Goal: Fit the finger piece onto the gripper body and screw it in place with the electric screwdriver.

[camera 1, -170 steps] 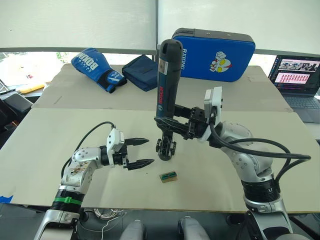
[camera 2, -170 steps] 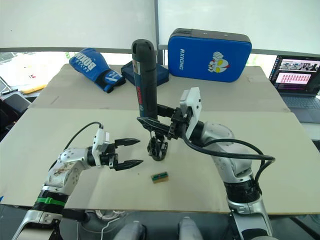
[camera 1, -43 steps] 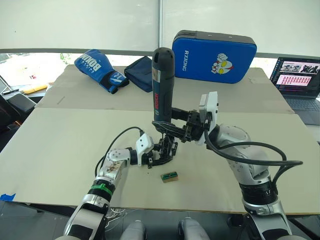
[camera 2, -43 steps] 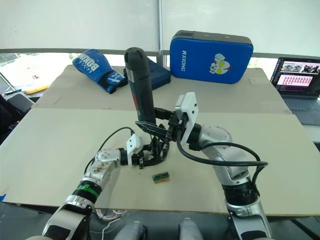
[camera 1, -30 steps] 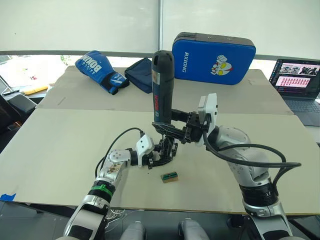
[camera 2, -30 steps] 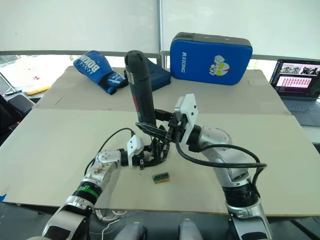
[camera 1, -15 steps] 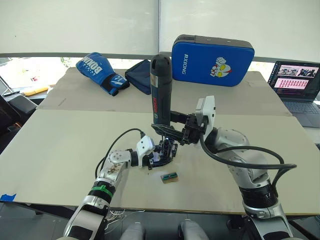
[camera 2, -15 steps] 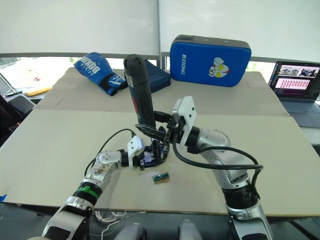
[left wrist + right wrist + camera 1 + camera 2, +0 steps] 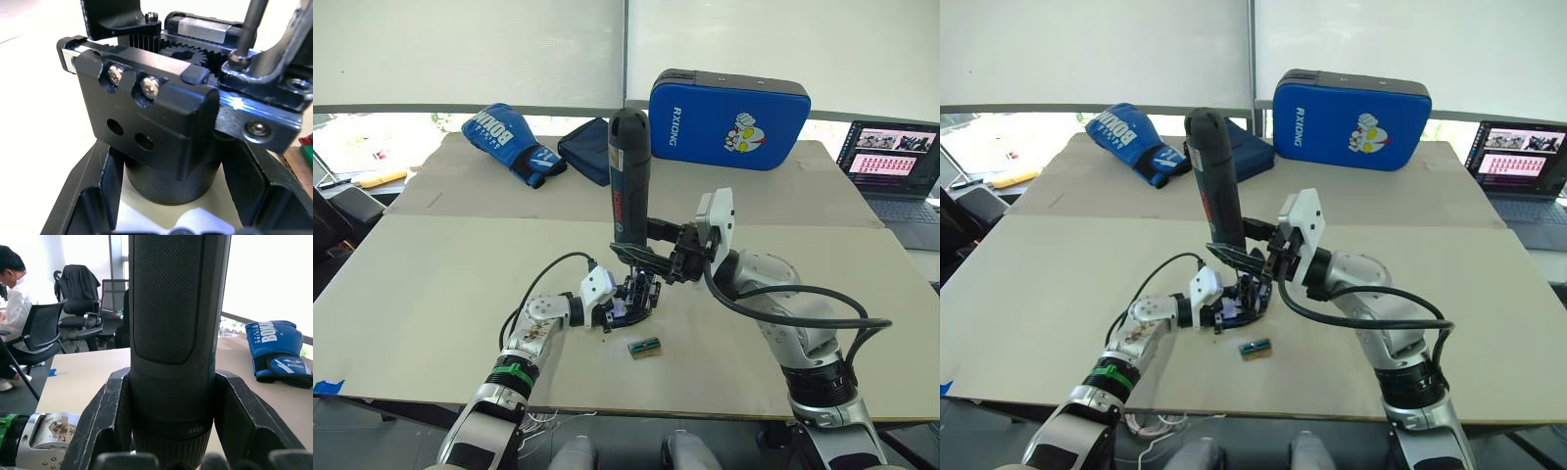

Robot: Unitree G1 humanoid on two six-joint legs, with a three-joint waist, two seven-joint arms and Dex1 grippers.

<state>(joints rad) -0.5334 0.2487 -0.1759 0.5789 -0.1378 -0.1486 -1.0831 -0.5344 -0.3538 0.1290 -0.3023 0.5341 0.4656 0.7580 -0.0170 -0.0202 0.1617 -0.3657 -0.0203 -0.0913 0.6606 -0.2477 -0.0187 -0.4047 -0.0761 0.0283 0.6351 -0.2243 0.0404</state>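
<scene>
The gripper body (image 9: 640,292) stands mid-table, a small black assembly on a round base (image 9: 168,178). My left gripper (image 9: 626,305) is shut on that base, one finger (image 9: 93,196) on each side. The finger piece (image 9: 274,93) sits on the body's top rail. My right gripper (image 9: 653,255) is shut on the electric screwdriver (image 9: 628,176), which it holds upright over the body; its fingers (image 9: 105,421) clamp the barrel (image 9: 171,333). The metal bit (image 9: 247,29) comes down with its tip on the finger piece's base. Bluish-white light falls on the body.
A small green-and-tan block (image 9: 644,346) lies just in front of the body. At the back lie a blue boxing glove (image 9: 509,137), a dark blue pouch (image 9: 585,147) and a blue case (image 9: 729,106). A laptop (image 9: 891,162) stands far right. A person (image 9: 14,308) sits beyond the table.
My left gripper moved right from open above the table and closed around the gripper body's base. The screwdriver shifted slightly left and its light now falls on the body. Barely any motion in the last half second.
</scene>
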